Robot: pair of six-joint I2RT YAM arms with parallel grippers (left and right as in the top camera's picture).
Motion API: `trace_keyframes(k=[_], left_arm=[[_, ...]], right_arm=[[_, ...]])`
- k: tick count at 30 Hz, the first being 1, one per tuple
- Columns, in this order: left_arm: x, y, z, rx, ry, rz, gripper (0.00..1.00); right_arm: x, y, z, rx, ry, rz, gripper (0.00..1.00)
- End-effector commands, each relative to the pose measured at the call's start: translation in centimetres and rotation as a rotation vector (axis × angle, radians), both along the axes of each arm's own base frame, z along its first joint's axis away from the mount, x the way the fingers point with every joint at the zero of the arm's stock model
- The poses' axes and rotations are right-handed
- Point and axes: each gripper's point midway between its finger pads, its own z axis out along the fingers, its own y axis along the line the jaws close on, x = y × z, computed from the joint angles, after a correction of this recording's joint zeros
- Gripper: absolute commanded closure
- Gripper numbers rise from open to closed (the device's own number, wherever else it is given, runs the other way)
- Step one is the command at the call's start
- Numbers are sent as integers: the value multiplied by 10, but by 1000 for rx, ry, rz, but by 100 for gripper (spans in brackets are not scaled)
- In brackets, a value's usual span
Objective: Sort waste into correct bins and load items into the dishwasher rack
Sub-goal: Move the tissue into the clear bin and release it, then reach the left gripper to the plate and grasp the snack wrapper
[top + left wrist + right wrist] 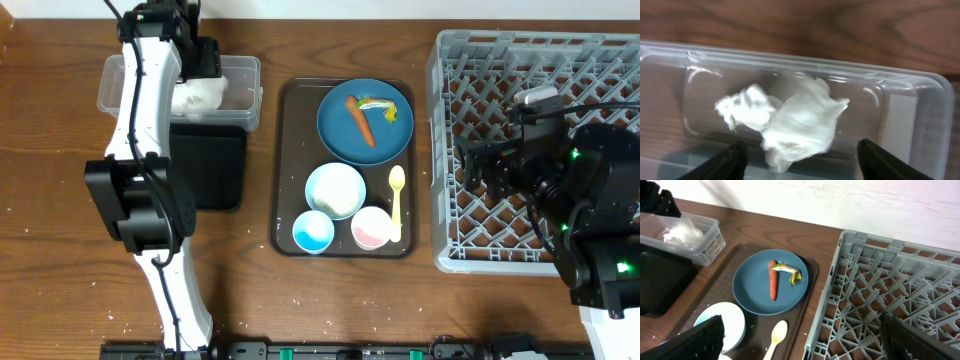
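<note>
Wooden table (60,250), clear tub (920,100) with napkins (785,120), plate (340,135) with carrot (361,119)

Robot lab bench, staged kitchen cleanup.
Wood-grain table (50,260), plain white wall (850,200), left arm (150,150) and right arm (595,200) mounted at its edge, grey dishwasher rack (540,60) on top.
</note>
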Motion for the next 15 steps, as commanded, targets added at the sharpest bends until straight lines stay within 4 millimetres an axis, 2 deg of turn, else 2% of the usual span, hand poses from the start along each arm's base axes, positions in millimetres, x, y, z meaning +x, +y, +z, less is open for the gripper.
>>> trace_keyframes(k=[1,3,7,11,15], left_arm=[[4,-19,53,-7,-119,-30,25],[2,-43,66,-40,-145,-82,25],[-4,-114,68,-118,-143,-249,25],[-12,-191,48,-94,-129,-449,25],[-21,-251,17,-73,-101,-590,25]], right_arm=[[0,-1,10,16,-20,-8,3],[0,-1,10,16,-20,-8,3],[0,-1,10,16,-20,-8,3],[-1,-1,8,15,-12,-8,3],[-4,-2,3,12,15,-9,4]])
